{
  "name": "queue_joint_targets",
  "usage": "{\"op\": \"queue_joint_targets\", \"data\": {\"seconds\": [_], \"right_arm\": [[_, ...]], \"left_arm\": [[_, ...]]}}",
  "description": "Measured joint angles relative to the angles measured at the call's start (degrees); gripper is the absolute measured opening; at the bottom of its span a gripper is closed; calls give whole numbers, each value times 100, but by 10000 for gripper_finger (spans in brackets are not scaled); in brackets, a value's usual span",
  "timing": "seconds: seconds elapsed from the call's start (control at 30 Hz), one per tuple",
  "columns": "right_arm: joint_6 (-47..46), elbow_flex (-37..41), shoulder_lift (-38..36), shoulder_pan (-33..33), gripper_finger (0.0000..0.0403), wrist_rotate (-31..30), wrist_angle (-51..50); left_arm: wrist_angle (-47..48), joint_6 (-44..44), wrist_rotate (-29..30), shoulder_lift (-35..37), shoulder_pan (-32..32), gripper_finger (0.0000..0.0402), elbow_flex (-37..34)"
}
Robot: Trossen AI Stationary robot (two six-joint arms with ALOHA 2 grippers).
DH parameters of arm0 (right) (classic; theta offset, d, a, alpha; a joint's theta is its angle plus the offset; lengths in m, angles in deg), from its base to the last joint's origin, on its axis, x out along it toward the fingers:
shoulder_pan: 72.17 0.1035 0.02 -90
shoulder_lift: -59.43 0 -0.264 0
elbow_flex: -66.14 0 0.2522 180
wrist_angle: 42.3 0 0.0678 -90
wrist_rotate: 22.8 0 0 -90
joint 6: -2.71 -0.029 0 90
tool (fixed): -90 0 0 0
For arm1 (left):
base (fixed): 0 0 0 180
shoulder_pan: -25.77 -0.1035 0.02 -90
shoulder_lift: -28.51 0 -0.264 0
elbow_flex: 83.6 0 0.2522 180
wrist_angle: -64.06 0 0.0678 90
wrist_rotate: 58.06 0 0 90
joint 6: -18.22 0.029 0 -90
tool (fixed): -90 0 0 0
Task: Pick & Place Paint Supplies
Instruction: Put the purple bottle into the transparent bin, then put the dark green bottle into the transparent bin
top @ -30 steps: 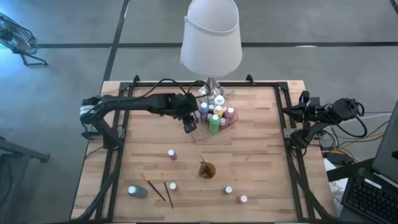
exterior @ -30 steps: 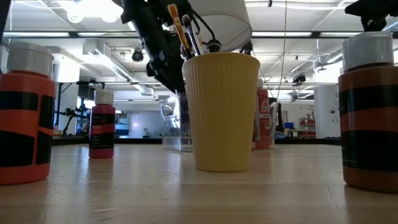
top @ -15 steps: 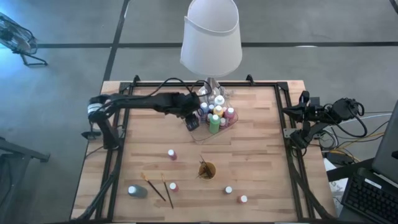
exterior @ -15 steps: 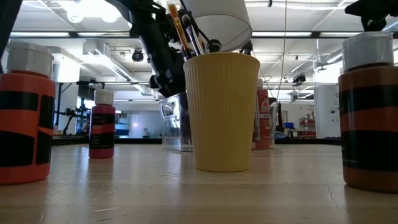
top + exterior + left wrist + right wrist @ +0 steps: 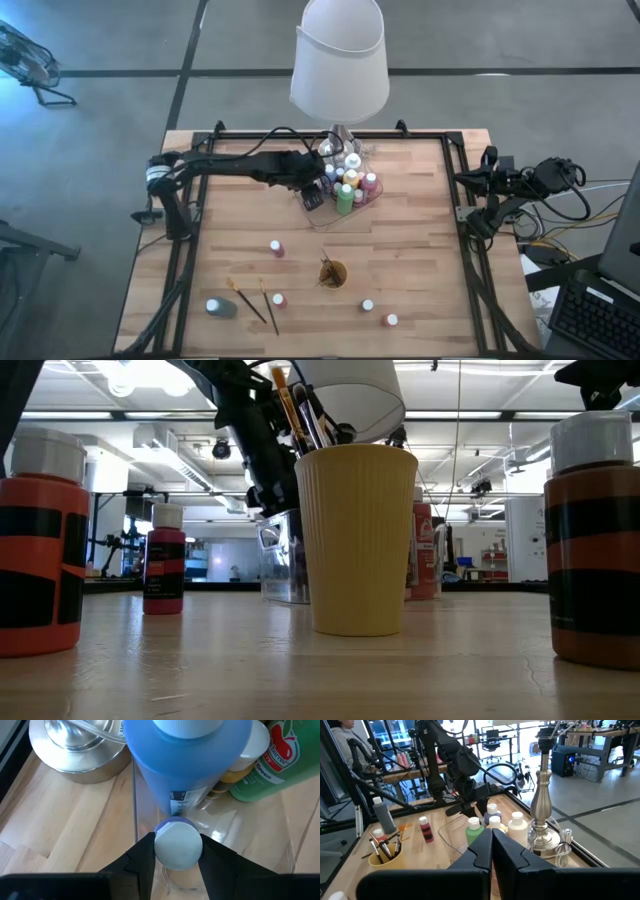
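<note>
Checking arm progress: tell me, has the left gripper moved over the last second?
Yes. In the high view the left gripper has shifted right, closer to the green bottle in the clear tray.

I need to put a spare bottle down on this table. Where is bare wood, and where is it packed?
Bare wood lies right of the cup, toward the right arm's side, and along the left edge below the left arm. The tray by the lamp base is packed with bottles; the left gripper works there.

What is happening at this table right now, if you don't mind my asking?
The left end effector holds a small purple paint bottle at the clear tray, where other bottles already stand beside the lamp. More bottles and brushes lie on the table. The right end effector waits shut at the table's edge.
</note>
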Motion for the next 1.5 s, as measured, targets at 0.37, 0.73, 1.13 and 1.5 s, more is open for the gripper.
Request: {"op": "queue_joint_targets", "data": {"seconds": [0.37,0.73,1.13,1.5], "right_arm": [[0,0,0,0,8,-2,0],[0,-1,-1,0,8,-2,0],[0,0,0,0,8,0,0],[0,-2,-2,2,8,-1,0]], "left_arm": [[-24,4,55,-24,-2,145,9],[-16,32,96,-26,-26,184,13],[1491,94,110,-35,-39,193,1082],[3316,-529,73,-28,440,193,1987]]}}
